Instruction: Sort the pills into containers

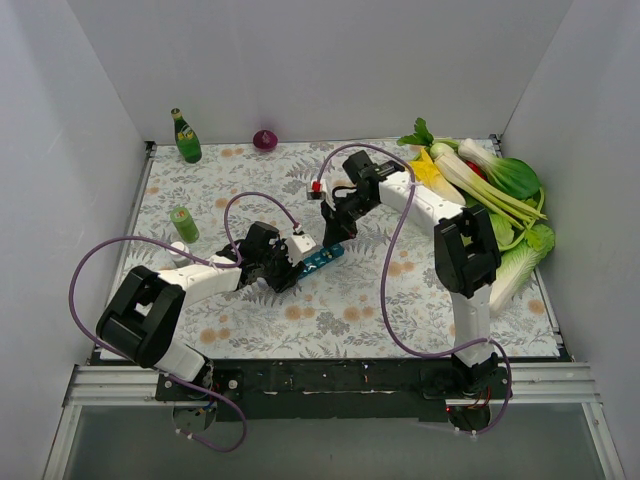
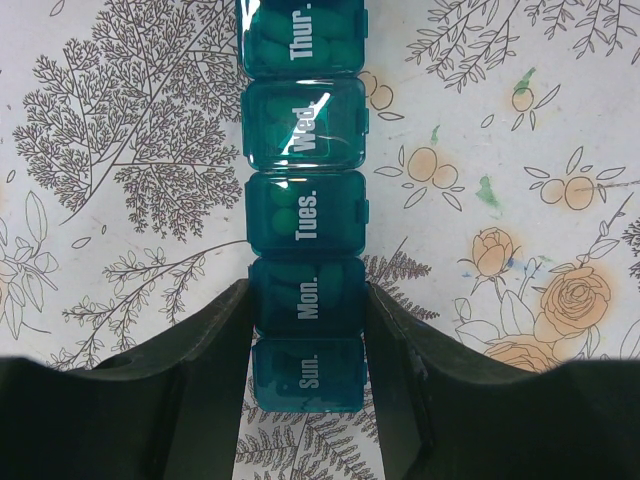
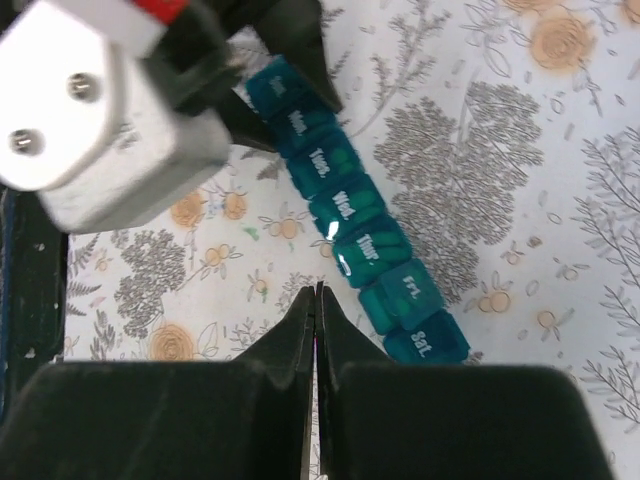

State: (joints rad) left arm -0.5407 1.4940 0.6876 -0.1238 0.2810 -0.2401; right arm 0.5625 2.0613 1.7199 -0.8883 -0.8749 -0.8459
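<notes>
The teal-blue pill organiser (image 1: 320, 260) lies on the flowered cloth in the middle of the table, its day-labelled lids up. In the left wrist view (image 2: 305, 140) pill shapes show through the Mon, Tues and Thur lids. My left gripper (image 2: 307, 300) is shut on the strip's Sun/Mon end, one finger (image 2: 215, 350) against each side; in the top view it (image 1: 290, 272) is at the strip's near-left end. My right gripper (image 3: 316, 292) is shut with nothing visible between its tips. It hovers just beside the Thur/Fri part of the organiser (image 3: 350, 215) and stands over the far end (image 1: 335, 232).
A tall green bottle (image 1: 186, 137) and a purple onion (image 1: 265, 139) stand at the back. A small green can (image 1: 184, 222) is behind my left arm. Leafy vegetables (image 1: 490, 190) are heaped along the right edge. White walls enclose the table.
</notes>
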